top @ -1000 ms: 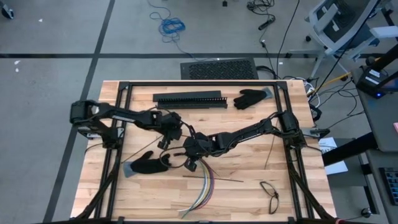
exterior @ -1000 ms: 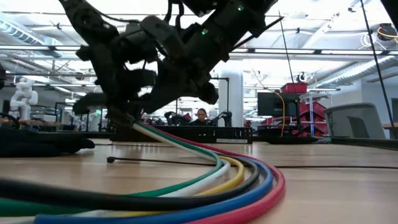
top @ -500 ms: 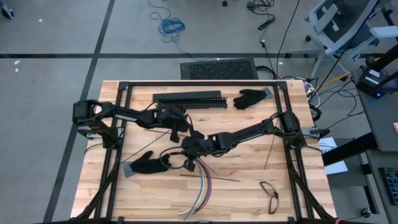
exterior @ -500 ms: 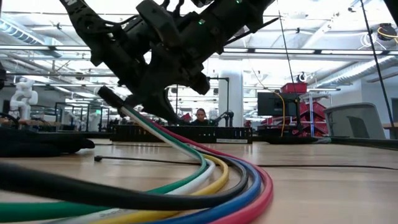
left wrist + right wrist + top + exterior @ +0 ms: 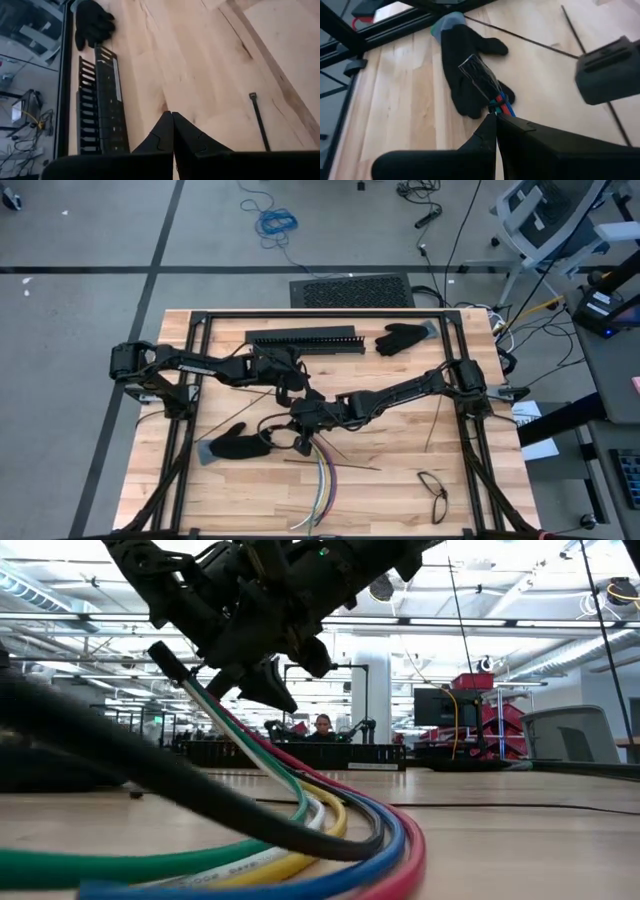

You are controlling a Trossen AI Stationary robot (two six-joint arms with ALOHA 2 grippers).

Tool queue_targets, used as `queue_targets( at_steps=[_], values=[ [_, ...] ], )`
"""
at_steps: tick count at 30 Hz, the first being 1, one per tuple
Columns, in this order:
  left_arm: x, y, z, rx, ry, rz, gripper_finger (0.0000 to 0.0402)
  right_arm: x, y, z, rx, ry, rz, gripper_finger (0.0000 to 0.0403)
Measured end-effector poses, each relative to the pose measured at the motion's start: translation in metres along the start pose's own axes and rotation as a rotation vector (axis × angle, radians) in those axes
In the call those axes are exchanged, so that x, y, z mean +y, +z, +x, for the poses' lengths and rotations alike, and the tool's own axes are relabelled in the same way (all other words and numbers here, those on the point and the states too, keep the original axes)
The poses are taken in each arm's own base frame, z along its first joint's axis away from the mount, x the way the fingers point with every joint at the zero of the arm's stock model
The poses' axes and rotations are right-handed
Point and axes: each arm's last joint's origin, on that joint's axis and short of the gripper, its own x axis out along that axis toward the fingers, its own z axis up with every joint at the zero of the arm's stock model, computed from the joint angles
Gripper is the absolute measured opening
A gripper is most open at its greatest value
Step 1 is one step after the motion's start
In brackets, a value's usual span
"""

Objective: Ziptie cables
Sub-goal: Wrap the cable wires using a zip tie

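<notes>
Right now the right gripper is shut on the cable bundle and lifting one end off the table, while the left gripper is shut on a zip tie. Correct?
Not quite. The left gripper is shut but empty: the left wrist view shows its fingers closed on nothing, with a zip tie lying loose on the table. The right gripper is shut on the cables, lifting that end.

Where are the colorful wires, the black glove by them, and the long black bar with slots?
cables (image 5: 322, 480), high view, middle of the fanned colored strands.
black glove (image 5: 237, 445), high view, on its palm.
slotted bar (image 5: 305, 340), high view, at mid length.
</notes>
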Motion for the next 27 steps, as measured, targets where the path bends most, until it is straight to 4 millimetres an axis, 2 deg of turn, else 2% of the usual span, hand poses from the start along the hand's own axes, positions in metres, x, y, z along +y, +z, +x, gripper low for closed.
queue_targets(
  at_steps=[4,11,18,27],
  values=[
    [-0.005,0.001,0.0,0.007,-0.027,-0.021,0.0,0.0,-0.001,0.001,0.017,0.015,-0.001,0.0],
    [-0.015,-0.005,0.0,-0.005,-0.099,-0.201,0.0,0.0,-0.001,0.0,0.029,0.024,0.011,0.0],
    [-0.042,-0.034,0.0,0.044,-0.186,-0.257,0.0,-0.011,-0.023,0.015,0.168,-0.045,-0.027,0.0],
    [-0.054,-0.033,-0.001,0.043,-0.256,-0.247,0.0,-0.019,-0.045,0.038,0.252,-0.05,0.002,0.0]
  ],
)
